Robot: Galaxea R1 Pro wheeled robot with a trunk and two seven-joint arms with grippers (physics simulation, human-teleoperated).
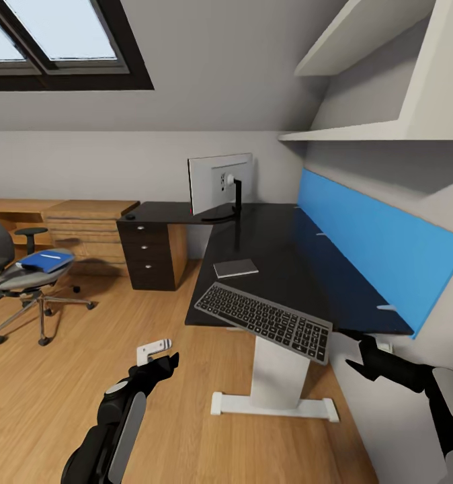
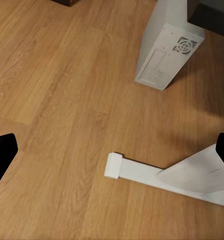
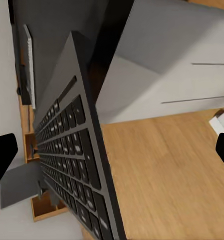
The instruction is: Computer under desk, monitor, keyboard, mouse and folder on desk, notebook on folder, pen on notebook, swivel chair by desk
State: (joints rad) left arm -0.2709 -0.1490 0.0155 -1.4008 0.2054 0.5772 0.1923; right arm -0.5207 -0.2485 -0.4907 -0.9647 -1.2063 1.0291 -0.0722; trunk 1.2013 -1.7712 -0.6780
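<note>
The black desk (image 1: 273,242) with its blue back panel runs along the right wall. The monitor (image 1: 220,183) stands at its far corner, silver back toward me. A grey notebook (image 1: 235,268) lies mid-desk. The keyboard (image 1: 263,323) hangs tilted over the desk's near edge. My right gripper (image 1: 356,355) is open just beside its right end, and the keyboard (image 3: 77,150) runs along between the fingers. The small dark mouse (image 1: 130,216) sits on the desk's left wing. The swivel chair (image 1: 25,279) at the left carries the blue folder (image 1: 46,261) and pale pen (image 1: 50,256). My left gripper (image 1: 167,363) hangs open above the floor. The computer (image 2: 166,50) stands on the floor.
A light wooden counter (image 1: 85,225) with drawers lines the back wall beside the desk's dark drawers (image 1: 144,252). The desk's white leg and foot (image 1: 277,383) stand in front of me, the foot (image 2: 141,172) below my left gripper. White shelves (image 1: 381,74) hang above the desk. Open wood floor lies left.
</note>
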